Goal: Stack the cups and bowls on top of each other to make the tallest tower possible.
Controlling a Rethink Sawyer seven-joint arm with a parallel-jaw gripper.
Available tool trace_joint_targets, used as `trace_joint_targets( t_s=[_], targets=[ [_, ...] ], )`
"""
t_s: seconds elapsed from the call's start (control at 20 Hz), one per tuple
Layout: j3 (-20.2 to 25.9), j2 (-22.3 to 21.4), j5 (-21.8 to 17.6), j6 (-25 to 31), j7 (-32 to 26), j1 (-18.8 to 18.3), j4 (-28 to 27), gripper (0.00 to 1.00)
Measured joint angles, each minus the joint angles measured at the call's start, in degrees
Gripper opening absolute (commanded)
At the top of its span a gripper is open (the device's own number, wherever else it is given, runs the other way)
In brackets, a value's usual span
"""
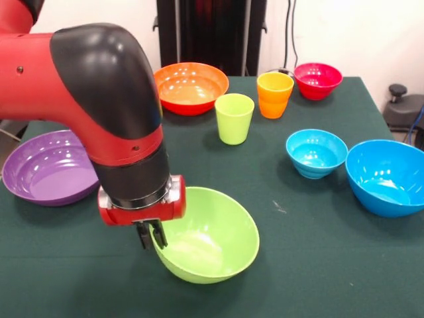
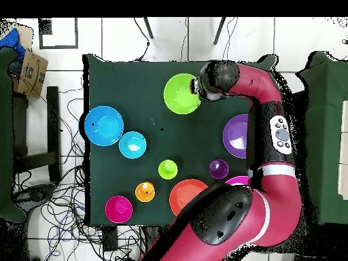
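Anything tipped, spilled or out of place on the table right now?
Only the lime green bowl: it sits tilted, its rim raised at the tool. The other bowls and cups stand upright and apart, with nothing stacked yet.

Dark green table (image 1: 318, 252) carries, a tilted lime bowl and, all upright & apart: shallow purple bowl (image 1: 50, 169), orange bowl (image 1: 191, 87), lime cup (image 1: 234, 118), orange cup (image 1: 274, 94), red bowl (image 1: 318, 80), sm. light-blue bowl (image 1: 316, 152), big blue bowl (image 1: 387, 176), purple cup (image 2: 218, 168).
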Motion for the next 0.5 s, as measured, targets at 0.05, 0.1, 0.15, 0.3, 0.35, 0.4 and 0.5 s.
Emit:
trace_joint_targets(
  t_s=[0.05,0.1,0.15,0.3,0.35,0.4,0.5],
  targets=[
    [-0.02,-0.44,-0.08,-0.43,0.0,0.05,0.77,0.0],
    [-0.07,-0.72,-0.13,-0.69,0.0,0.11,1.29,0.0],
    [-0.17,-0.95,-0.17,-0.9,0.0,0.21,1.74,0.0],
    [-0.55,-1.69,-0.28,-1.39,0.0,0.59,3.04,0.0],
    [-0.92,-2.19,-0.34,-1.53,0.0,0.9,3.75,0.0],
    [-1.39,-2.67,-0.38,-1.54,0.0,1.28,4.38,0.0],
    [-1.88,-3.2,-0.47,-1.53,0.0,1.65,5.01,0.0]
  ],
)
